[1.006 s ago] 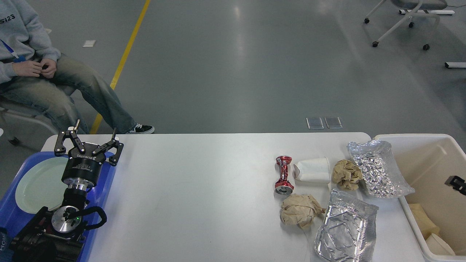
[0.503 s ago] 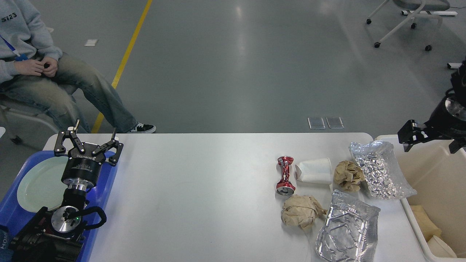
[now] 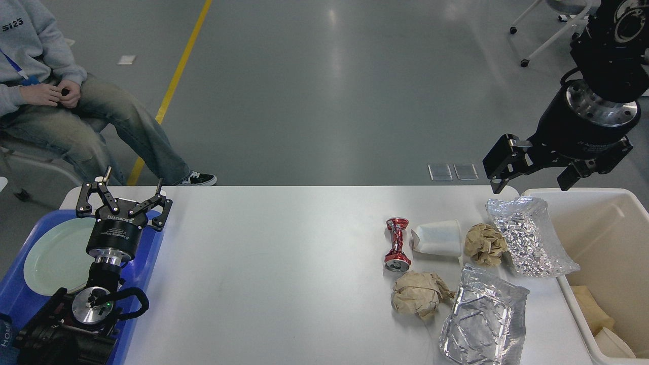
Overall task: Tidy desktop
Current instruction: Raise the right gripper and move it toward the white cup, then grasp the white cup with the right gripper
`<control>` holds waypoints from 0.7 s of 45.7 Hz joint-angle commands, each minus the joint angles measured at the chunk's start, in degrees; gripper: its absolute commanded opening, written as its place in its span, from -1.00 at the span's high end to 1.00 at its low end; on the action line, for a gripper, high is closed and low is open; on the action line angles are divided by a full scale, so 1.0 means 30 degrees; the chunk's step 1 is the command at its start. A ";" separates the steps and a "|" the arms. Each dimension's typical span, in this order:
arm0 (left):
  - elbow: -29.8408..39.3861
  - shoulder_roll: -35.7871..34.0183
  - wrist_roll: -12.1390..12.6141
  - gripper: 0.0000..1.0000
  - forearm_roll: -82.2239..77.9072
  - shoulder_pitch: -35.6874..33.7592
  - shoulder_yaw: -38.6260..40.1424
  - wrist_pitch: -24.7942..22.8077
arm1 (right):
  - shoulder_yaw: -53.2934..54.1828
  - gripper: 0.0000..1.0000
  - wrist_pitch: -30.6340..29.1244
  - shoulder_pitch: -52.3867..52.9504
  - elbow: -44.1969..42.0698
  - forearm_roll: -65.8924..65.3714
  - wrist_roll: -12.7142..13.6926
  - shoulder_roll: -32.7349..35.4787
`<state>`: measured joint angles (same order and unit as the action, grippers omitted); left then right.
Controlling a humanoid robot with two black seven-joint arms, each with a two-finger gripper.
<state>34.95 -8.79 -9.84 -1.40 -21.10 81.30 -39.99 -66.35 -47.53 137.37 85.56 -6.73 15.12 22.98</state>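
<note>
The white desktop point(image 3: 274, 263) holds rubbish at its right side: a crushed red can point(image 3: 396, 244), a white paper cup point(image 3: 437, 238) on its side, two brown paper balls point(image 3: 485, 244) point(image 3: 420, 294), a crumpled foil sheet point(image 3: 530, 235) and a foil tray point(image 3: 481, 317). My right gripper point(image 3: 530, 183) hangs open and empty above the table's back right corner, high over the foil sheet. My left gripper point(image 3: 133, 178) stands open and empty over the blue tray's right edge at far left.
A beige bin point(image 3: 608, 203) at the right edge holds some discarded items. The blue tray point(image 3: 15, 299) at the left carries a pale green plate point(image 3: 53, 256). A person point(image 3: 56, 101) sits beyond the far left corner. An office chair point(image 3: 547, 30) stands far right.
My right arm rose out of the bin area and swung up and left, now large in view above the back right corner. The left arm and the rubbish stayed put.
</note>
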 commanded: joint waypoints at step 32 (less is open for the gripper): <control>0.0010 -0.0030 0.0000 -0.93 0.0000 0.0000 0.0000 0.0000 | 0.3537 -1.00 1.7248 -1.4730 -0.6808 2.0876 0.0027 -0.2183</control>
<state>34.95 -8.88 -9.84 -1.38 -21.10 81.30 -39.99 -61.12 -1.59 98.29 67.13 52.33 15.35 16.92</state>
